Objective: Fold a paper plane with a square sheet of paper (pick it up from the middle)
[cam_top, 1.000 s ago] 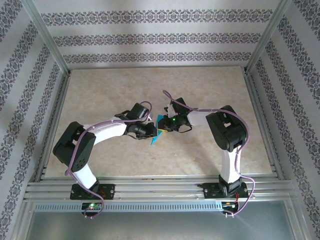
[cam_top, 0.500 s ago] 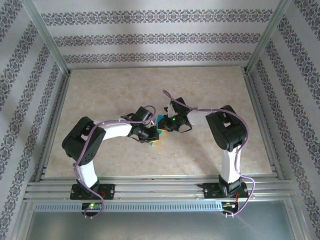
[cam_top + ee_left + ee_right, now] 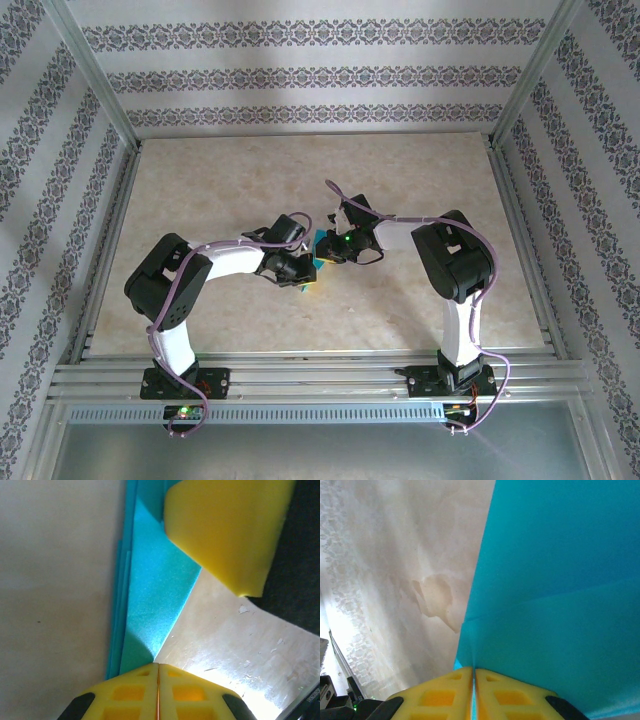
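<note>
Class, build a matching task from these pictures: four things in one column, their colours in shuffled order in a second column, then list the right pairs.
Things:
1. paper
2. fingers
3. cable
4. table

Colours:
a. purple
b. teal
c. beige
d. yellow

Pairs: 1-b, 2-d, 3-a, 4-c

**Folded teal paper pinched from both ends**

The paper sheet [image 3: 150, 595], teal-blue and folded into several stacked layers, runs straight out from the closed tips of the left pincer [image 3: 158, 670]. A crease line crosses its broad face just ahead of the right pincer [image 3: 473, 672], which also pinches it.
</note>
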Available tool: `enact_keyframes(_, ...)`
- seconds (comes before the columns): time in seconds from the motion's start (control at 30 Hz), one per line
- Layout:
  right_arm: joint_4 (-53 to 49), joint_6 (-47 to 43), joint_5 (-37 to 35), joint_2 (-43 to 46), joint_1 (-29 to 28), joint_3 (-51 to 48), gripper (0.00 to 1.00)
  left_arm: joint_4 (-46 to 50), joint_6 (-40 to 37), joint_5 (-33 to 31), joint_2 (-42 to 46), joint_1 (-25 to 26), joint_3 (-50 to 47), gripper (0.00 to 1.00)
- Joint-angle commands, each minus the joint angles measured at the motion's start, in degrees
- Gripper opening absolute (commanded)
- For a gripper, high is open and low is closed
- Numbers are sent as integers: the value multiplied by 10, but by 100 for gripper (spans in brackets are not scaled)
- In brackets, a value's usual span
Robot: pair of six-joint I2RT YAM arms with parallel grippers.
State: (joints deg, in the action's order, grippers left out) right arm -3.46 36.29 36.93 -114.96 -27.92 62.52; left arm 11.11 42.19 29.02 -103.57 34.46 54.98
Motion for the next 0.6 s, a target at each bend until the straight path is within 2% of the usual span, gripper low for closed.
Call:
enact_keyframes(0.0, -71, -7, -122, -67, 2, -26, 17, 52, -14, -27, 3, 4, -22, 9)
enact_keyframes(0.43, -94, -10, -134, -75, 2, -17, 17, 73, -41, 9, 64, 4, -79, 8)
enact_keyframes(0.57, -98, -11, -137, -74, 2, -17, 18, 129, -67, -15, 89, 3, -71, 8)
